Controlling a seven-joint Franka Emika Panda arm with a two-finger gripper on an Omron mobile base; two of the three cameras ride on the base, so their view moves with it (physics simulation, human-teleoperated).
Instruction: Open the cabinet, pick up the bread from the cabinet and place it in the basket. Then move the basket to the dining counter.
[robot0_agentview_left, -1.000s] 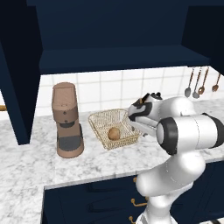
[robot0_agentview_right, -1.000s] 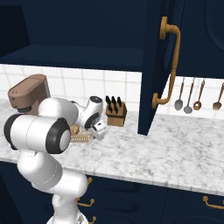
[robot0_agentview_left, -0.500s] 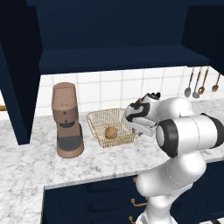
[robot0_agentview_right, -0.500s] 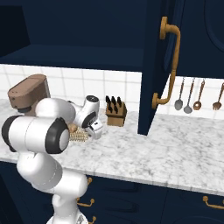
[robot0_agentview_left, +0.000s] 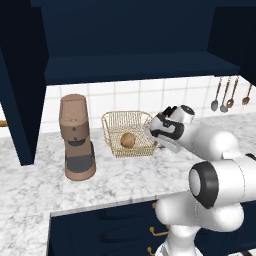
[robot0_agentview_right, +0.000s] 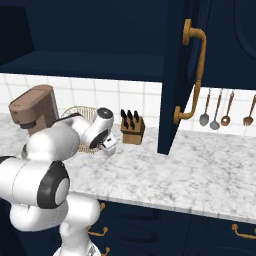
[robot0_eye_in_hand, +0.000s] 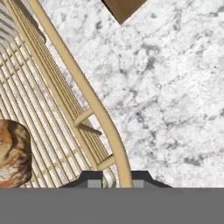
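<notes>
Basket (robot0_agentview_left: 128, 131) upright, mouth up, bread (robot0_agentview_left: 128, 140) inside, hand (robot0_eye_in_hand: 113, 178) pinching its rim.

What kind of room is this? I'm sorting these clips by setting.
A kitchen, rendered rather than real. A marble counter carries a brown coffee machine and a knife block, ladles and spoons hang on the tiled wall, and a navy cabinet stands open above.
</notes>
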